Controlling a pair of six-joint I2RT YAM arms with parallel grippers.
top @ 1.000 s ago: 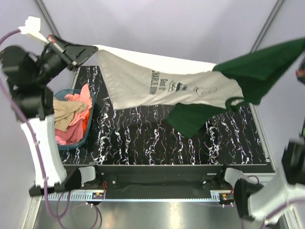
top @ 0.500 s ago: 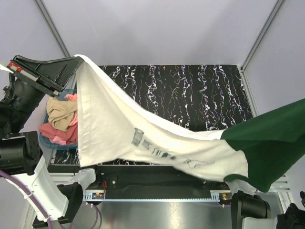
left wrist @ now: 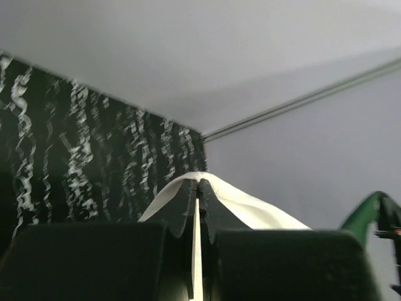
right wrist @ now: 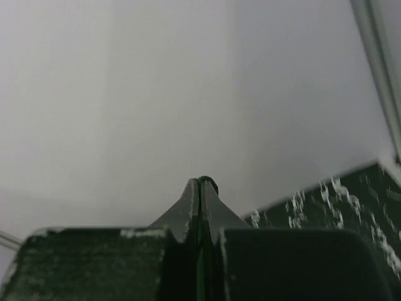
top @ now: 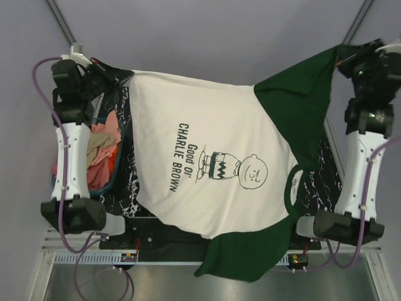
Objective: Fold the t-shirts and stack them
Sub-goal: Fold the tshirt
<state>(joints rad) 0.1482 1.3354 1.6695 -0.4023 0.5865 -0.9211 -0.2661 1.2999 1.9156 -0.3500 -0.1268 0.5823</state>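
Currently, L tool (top: pixel 122 76): raised at far-left; fingers (left wrist: pixel 182 207) pressed together, pinching a corner of cream cloth.
R tool (top: pixel 343 58): raised at far-right; fingers (right wrist: pixel 185 207) pressed together on a thin dark green edge.
Cream-white t-shirt (top: pixel 213 157): held spread betw. both tools, hiding most of the table. Print faces up, reads "Good Ol' CHARLIE BROWN" w/ cartoon figure beside it. Contact w/ table: cannot tell.
Dark green cloth (top: pixel 294 106): meets cream body at R end. One part runs up to R tool, another hangs past near table edge over the arm bases. Separate shirt or sleeves of same one: cannot tell.
Table (top: pixel 313 191): black w/ white veining; shows L and R of shirt.
Basket (top: pixel 116 179): blue, L side of table, beside L arm. Holds pink, tan, orange cloth. Shirt's L edge just beside it.
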